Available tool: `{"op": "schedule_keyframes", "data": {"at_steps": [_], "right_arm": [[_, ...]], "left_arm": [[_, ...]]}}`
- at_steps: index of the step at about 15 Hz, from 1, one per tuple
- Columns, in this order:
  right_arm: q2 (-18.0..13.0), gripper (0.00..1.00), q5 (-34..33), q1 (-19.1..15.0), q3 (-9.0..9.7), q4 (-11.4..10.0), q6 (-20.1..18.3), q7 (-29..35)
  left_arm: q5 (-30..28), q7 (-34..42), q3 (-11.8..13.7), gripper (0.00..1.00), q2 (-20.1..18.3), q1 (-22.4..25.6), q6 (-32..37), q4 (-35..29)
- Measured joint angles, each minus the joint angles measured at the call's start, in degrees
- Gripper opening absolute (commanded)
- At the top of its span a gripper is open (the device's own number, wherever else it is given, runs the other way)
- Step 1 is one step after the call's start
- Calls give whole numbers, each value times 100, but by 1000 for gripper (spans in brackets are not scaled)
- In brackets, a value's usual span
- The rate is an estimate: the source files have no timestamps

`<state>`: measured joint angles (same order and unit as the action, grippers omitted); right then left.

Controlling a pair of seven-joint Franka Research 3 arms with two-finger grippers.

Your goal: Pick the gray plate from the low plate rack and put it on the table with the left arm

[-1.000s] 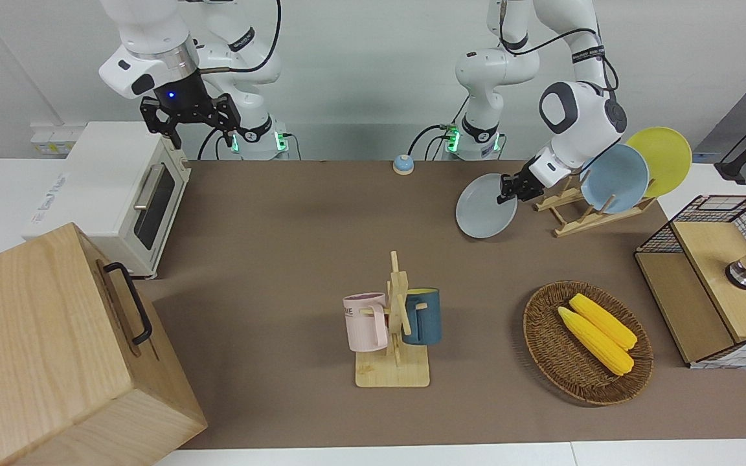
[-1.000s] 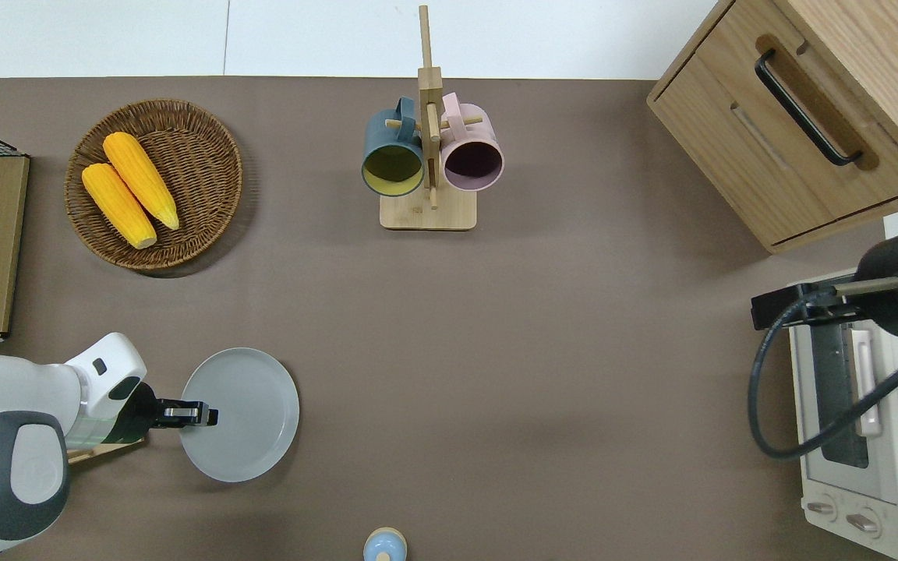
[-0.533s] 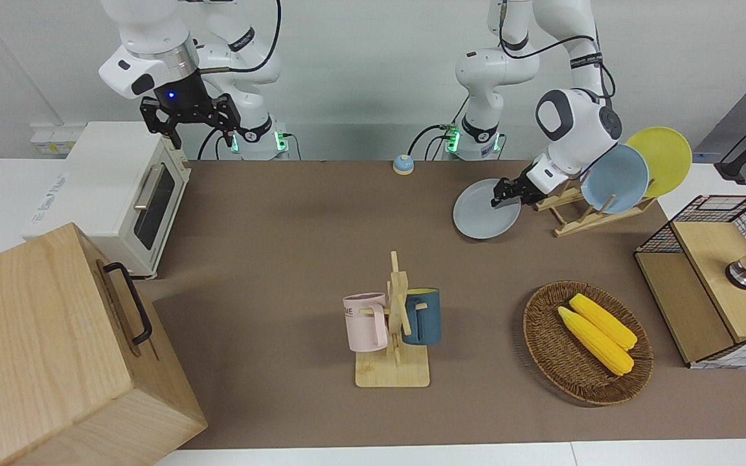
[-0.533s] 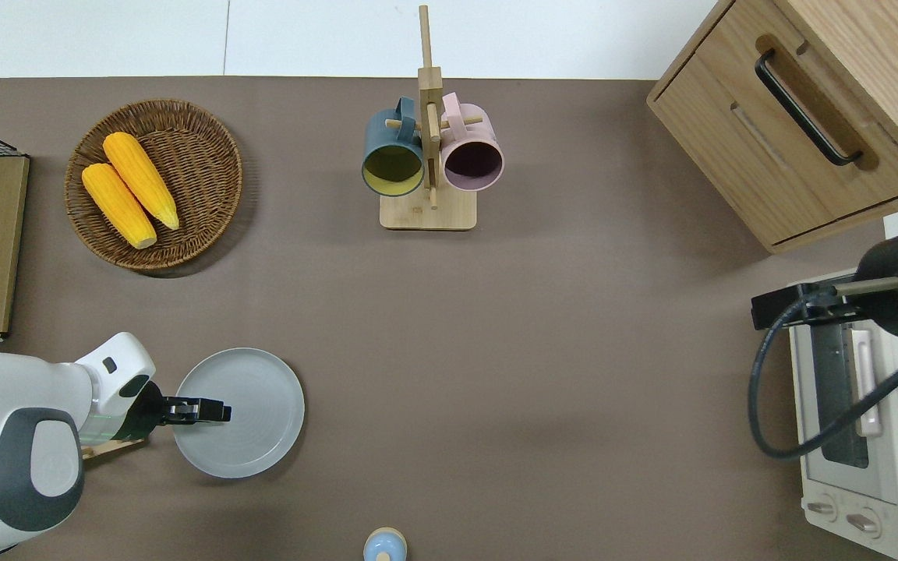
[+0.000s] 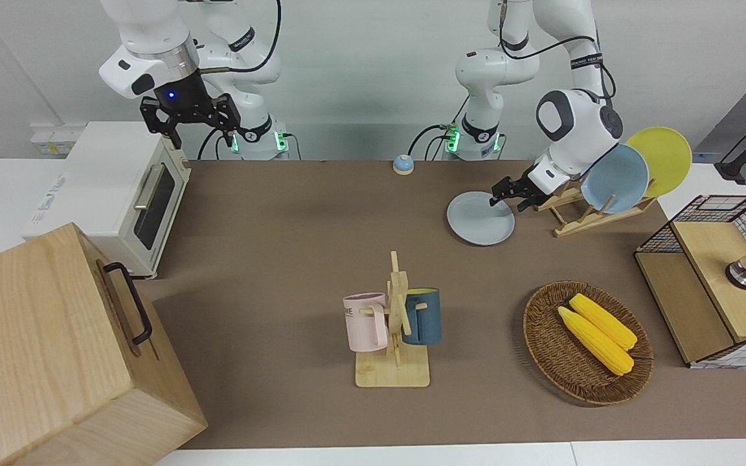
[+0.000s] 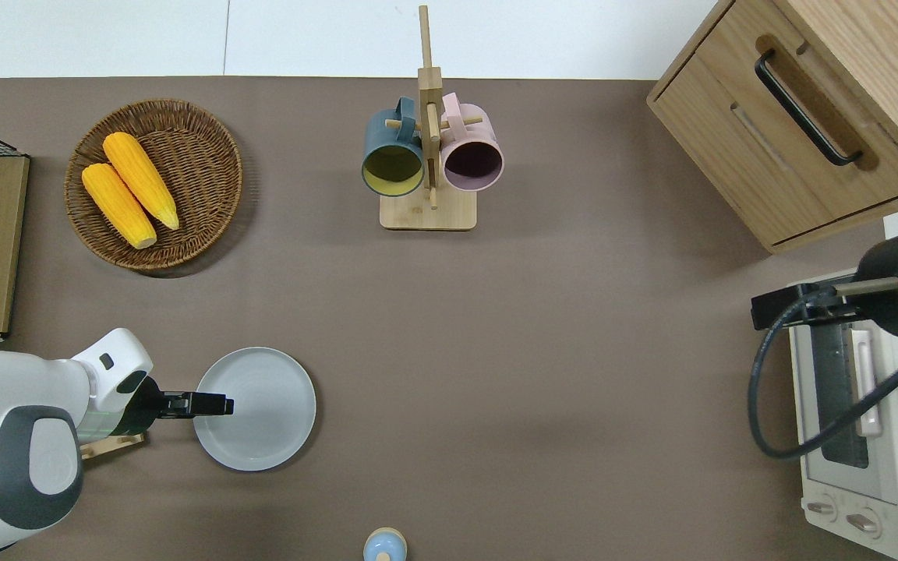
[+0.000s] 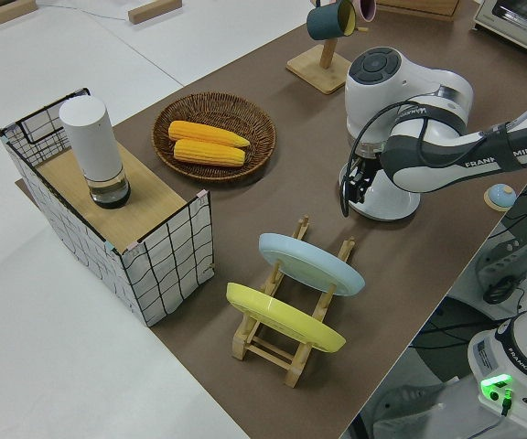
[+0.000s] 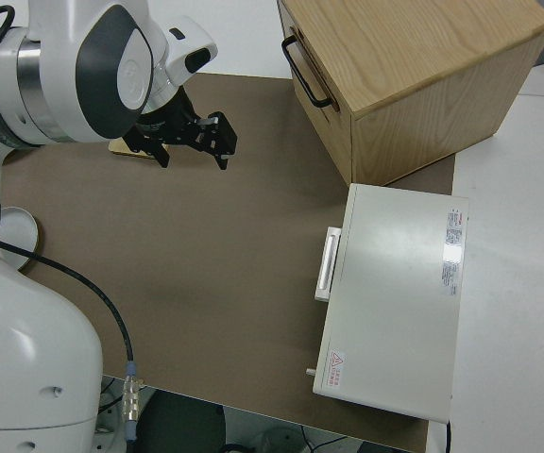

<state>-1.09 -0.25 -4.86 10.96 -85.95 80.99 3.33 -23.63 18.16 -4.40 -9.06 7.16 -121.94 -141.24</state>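
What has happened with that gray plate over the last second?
The left gripper has tipped the gray plate from a tilt down to level on or just above the table, shifting it slightly away from the low plate rack. It still holds the rim. The blue and yellow plates, mugs, corn and parked right arm stayed put.

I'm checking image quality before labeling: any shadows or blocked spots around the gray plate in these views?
Front view: the gray plate is evenly lit, with a thin soft shadow at its edge. Overhead view: the left gripper covers part of its rim. Left side view: the arm hides most of the plate.
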Motion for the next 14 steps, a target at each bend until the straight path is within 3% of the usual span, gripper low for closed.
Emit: {"op": "schedule_keyframes", "data": {"at_steps": [9,14], "right_arm": [[0,987,0,0,0,0,0,0],[0,987,0,0,0,0,0,0]], "left_arm": [[872,-182,-8,995,-109,-3,13,516],[1400,-509,-18,995,-205,-4,722,1194]]}}
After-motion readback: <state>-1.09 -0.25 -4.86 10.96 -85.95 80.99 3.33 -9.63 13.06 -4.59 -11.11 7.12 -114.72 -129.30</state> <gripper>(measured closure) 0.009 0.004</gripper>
